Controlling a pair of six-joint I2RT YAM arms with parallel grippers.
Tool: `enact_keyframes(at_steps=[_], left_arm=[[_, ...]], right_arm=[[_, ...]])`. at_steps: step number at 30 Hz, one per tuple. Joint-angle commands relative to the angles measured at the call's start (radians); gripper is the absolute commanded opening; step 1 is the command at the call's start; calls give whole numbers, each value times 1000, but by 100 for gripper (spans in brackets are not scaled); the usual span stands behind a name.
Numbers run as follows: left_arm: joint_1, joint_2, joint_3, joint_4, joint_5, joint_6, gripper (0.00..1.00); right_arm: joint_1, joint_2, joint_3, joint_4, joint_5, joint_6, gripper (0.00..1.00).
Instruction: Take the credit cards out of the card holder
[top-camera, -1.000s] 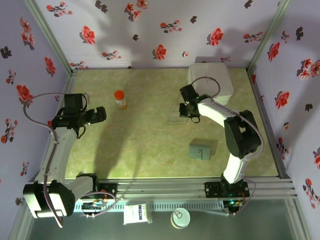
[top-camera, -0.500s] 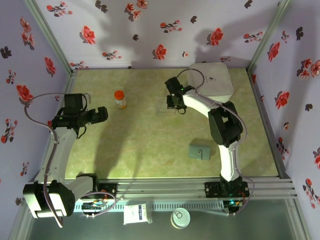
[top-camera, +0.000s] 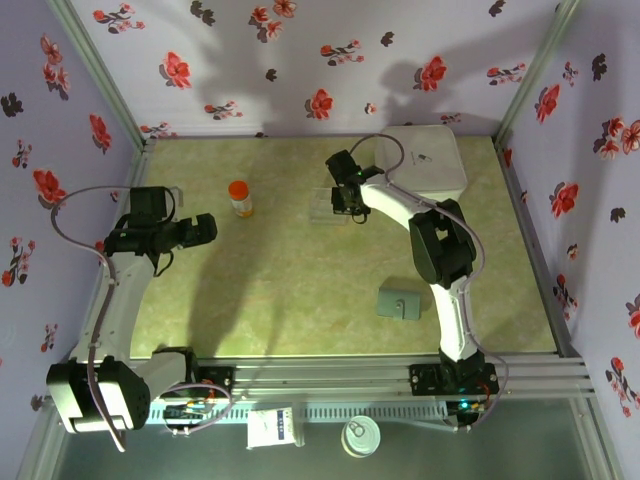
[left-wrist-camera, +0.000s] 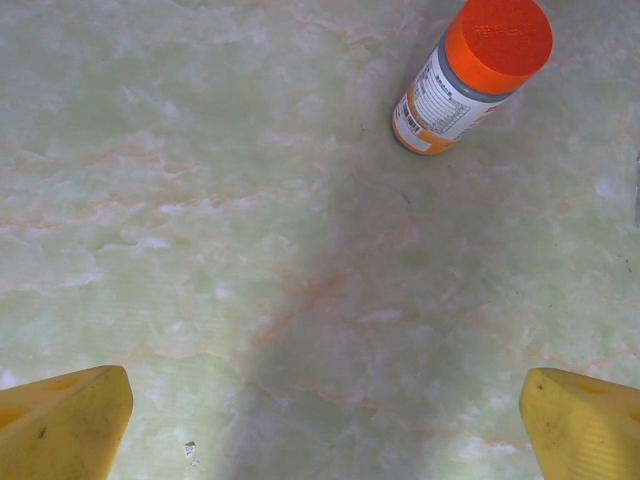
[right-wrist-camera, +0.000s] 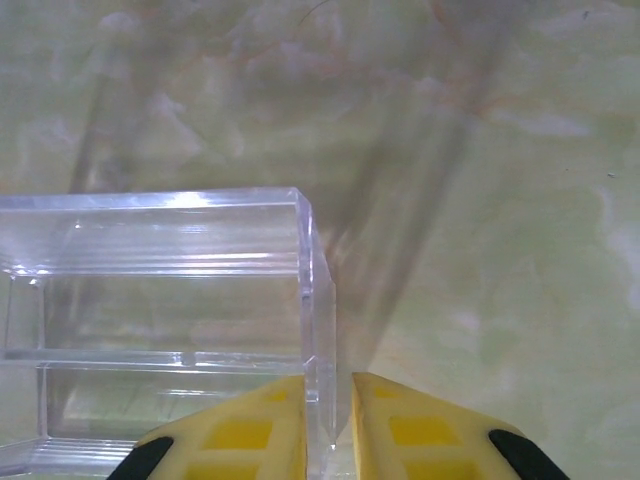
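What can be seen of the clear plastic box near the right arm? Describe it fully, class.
The clear plastic box is a see-through, hard-looking rectangular case with thin straight walls, a ridge line across it and nothing visible inside. It lies flat on the green marbled table, to the left of the white box in the top view. The right gripper's fingers closely straddle the wall at its right end in the wrist view. Whether they press it cannot be told.

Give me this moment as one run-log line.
left gripper: open, near orange-capped bottle | right gripper: slightly open around clear box wall | card holder: untouched
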Motion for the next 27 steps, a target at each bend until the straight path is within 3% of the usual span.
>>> enact_keyframes(at_steps=[1,18,27], left_arm=[[7,7,3,-14,19,-9,100],[7,-9,0,-20,21,-9,100],[6,-27,-6,-18,27,-11,100]], right_arm=[[-1,-12,27,-57,27,-1,20],[-2,-169,-93,-93,66,-28,30],[10,-373,-324,-121,30,21,37]])
